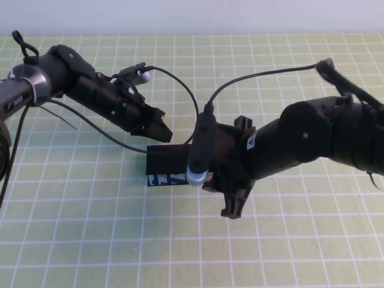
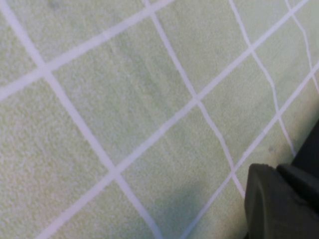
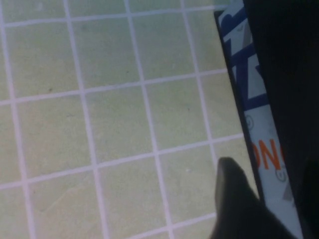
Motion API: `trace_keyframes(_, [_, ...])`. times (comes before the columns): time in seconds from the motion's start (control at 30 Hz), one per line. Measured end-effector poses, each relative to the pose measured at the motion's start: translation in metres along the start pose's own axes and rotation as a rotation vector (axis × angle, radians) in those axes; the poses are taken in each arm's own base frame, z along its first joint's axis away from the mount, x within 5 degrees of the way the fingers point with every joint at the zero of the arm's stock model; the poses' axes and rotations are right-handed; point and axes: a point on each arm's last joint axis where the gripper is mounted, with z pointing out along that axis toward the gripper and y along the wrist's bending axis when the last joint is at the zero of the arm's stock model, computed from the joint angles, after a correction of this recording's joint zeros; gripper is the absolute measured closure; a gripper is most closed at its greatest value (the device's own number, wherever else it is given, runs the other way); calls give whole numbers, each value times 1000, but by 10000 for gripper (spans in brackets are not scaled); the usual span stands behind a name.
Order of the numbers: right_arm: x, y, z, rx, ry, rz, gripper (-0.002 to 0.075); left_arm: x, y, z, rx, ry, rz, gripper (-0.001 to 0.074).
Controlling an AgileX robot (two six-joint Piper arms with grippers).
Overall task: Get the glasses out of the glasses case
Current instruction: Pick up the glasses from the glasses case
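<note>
Case (image 1: 165, 163) mid-table, lid shut. Left gripper (image 1: 161, 129) at its 12 o'clock; right gripper (image 1: 231, 192) at 3; jaws' state unclear.

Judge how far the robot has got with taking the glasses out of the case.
Early stage. Done: both arms have closed in on the glasses case. In hand: the left gripper sits at its far edge, the right gripper at its right end. Left: no glasses are visible, so removing them remains.
</note>
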Motion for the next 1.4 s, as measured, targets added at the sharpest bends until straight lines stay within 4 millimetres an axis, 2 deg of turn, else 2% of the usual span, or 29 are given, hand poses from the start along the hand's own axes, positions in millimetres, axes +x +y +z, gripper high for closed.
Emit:
trace_keyframes(0.33, [2, -10, 24, 90, -24, -64, 467, -1, -1, 0, 7, -9, -6, 739])
trace_keyframes(0.53, [8, -9, 41, 83, -1, -106, 467, -1, -1, 0, 8, -12, -7, 739])
trace_keyframes(0.97, [6, -13, 44, 133, -25, -135, 467, -1, -1, 0, 8, -12, -7, 739])
trace_keyframes(1.2, [8, -5, 59, 104, -9, -156, 467, -1, -1, 0, 9, -13, -7, 739])
trace_keyframes(1.4, [7, -6, 63, 122, -17, -166, 468, -1, -1, 0, 9, -13, -7, 739])
